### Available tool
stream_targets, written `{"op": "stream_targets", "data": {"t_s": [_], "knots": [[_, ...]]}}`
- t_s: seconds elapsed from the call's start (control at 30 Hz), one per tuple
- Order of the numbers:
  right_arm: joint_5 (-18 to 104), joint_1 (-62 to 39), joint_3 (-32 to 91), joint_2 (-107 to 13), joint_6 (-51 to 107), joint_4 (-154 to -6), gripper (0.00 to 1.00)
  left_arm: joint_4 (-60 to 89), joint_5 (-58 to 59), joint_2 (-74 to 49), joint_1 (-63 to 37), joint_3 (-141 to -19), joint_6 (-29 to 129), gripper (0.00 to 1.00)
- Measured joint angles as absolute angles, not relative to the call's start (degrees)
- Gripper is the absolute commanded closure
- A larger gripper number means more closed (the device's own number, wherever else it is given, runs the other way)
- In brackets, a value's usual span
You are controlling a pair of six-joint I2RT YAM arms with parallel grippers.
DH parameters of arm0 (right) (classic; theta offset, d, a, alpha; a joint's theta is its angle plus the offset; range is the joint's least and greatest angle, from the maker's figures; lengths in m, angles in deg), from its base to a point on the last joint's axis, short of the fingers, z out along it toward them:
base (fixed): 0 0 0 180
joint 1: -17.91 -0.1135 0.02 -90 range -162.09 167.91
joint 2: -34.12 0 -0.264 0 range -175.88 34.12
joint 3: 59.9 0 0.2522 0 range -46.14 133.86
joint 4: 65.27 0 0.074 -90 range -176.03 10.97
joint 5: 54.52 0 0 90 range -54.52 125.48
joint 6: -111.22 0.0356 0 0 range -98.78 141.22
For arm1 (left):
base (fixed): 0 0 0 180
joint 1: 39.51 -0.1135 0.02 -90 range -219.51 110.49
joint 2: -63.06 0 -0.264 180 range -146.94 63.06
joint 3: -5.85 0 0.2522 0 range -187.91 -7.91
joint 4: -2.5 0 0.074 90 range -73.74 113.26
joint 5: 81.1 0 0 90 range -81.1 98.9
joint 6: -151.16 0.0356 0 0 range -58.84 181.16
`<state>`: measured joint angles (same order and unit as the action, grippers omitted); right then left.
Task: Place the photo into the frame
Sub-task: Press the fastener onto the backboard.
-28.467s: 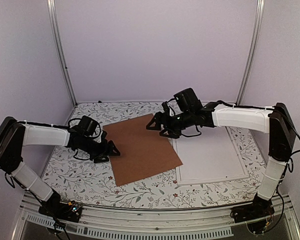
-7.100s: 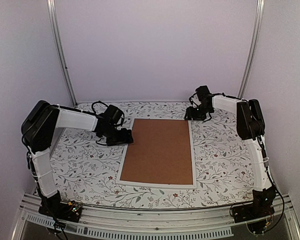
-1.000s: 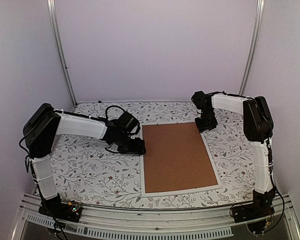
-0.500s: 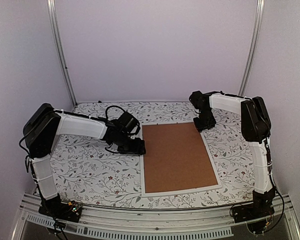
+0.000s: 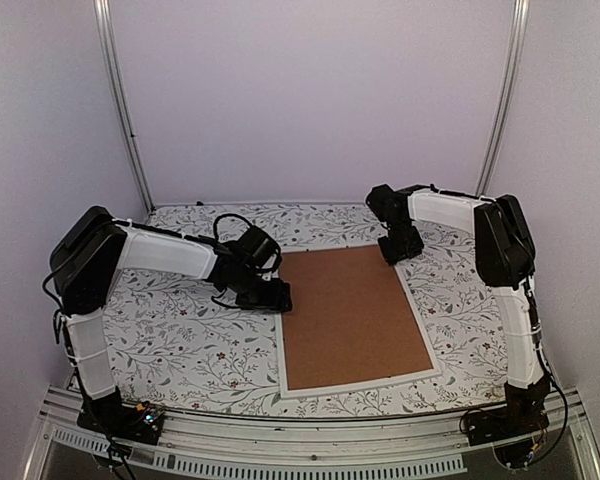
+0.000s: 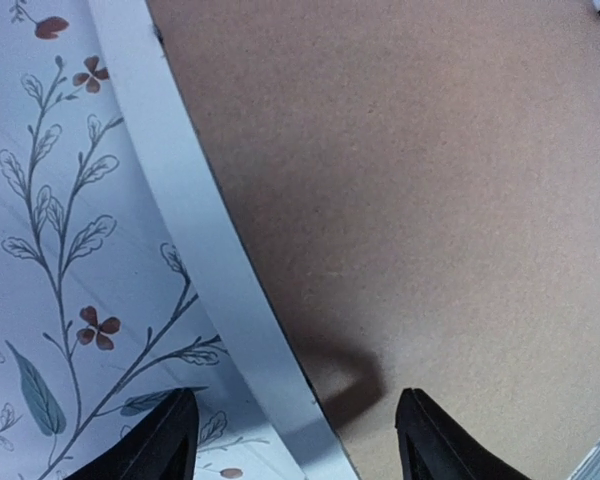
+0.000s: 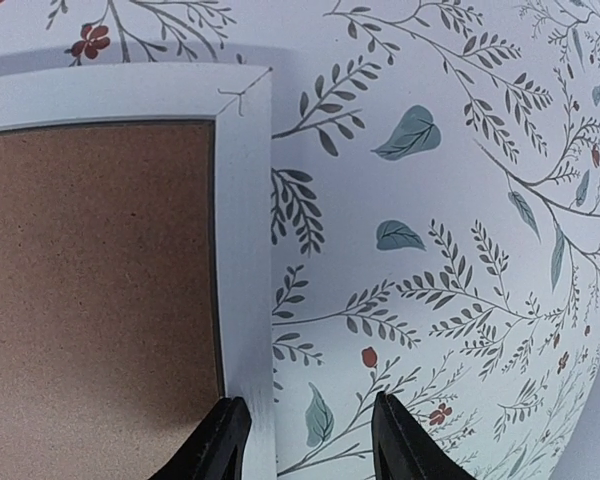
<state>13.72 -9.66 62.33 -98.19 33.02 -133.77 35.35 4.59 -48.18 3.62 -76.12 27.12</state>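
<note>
The frame (image 6: 230, 270) is laid flat, filled by a backing board (image 6: 430, 180). Left gripper (image 6: 295, 445) and right gripper (image 7: 305, 440) are spread over its rim.

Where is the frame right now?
Top view: the frame lies flat right of table centre, backing board inside, between the left end effector and right end effector.

Overhead wide; wrist views close, sharing frame (image 7: 242, 250).

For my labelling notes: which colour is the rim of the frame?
White; the frame rim is clearest in the right wrist view.
</note>
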Motion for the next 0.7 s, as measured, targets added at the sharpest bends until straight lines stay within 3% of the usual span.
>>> {"op": "stream_targets", "data": {"t_s": [0.7], "knots": [[6.5, -14.1, 65.1, -101.1, 35.8, -135.6, 0.53, 36.2, 2.9, -49.9, 3.6, -78.4, 27.3, 0.31]]}}
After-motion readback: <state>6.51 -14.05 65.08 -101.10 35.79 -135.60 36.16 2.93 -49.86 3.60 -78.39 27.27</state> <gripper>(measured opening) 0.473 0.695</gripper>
